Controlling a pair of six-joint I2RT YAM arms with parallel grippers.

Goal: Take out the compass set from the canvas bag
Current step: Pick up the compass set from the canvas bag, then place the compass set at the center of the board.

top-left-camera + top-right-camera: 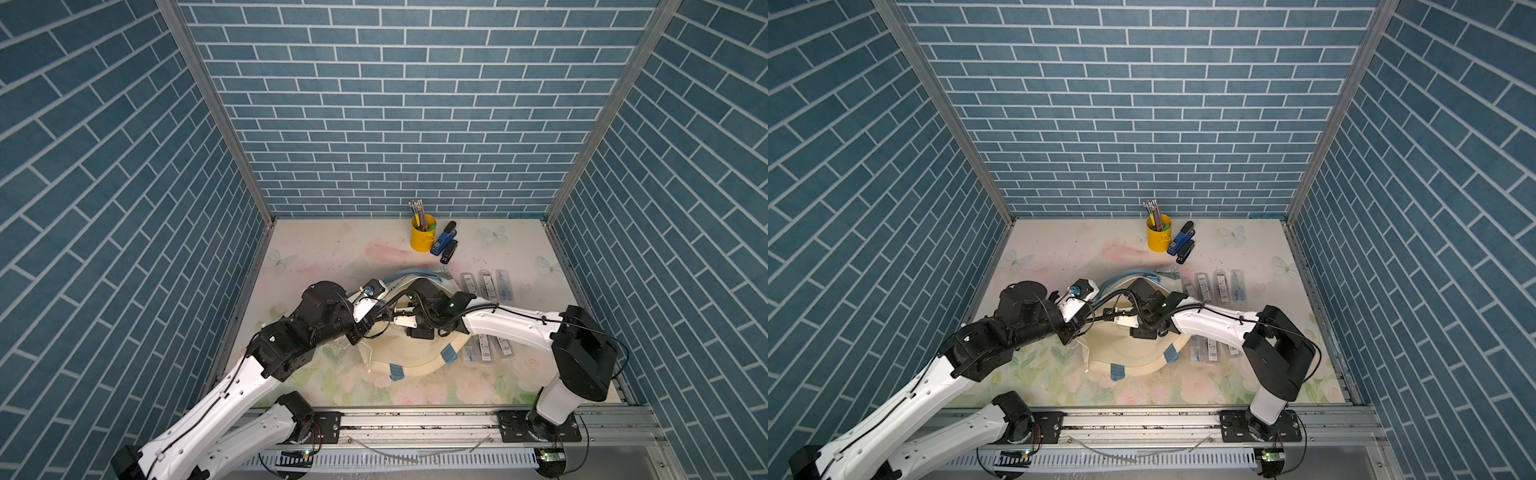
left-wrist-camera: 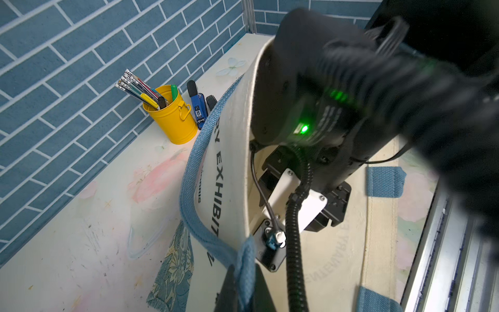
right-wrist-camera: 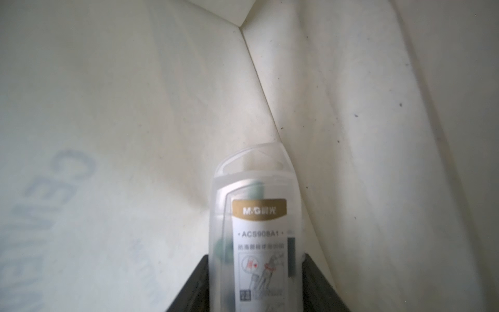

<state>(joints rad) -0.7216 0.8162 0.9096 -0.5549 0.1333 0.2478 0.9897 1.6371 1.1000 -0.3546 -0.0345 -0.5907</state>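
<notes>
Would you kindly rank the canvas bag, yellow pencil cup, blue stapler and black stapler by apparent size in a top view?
canvas bag
yellow pencil cup
blue stapler
black stapler, only slightly smaller than the blue

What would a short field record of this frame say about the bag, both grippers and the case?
Bag: cream canvas tote bag, lying on table, mouth held open
Left gripper: shut on the bag's light blue strap handle
Right gripper: inside bag, shut on clear plastic compass set case
Outside bag: similar clear cases on table beside it
</notes>
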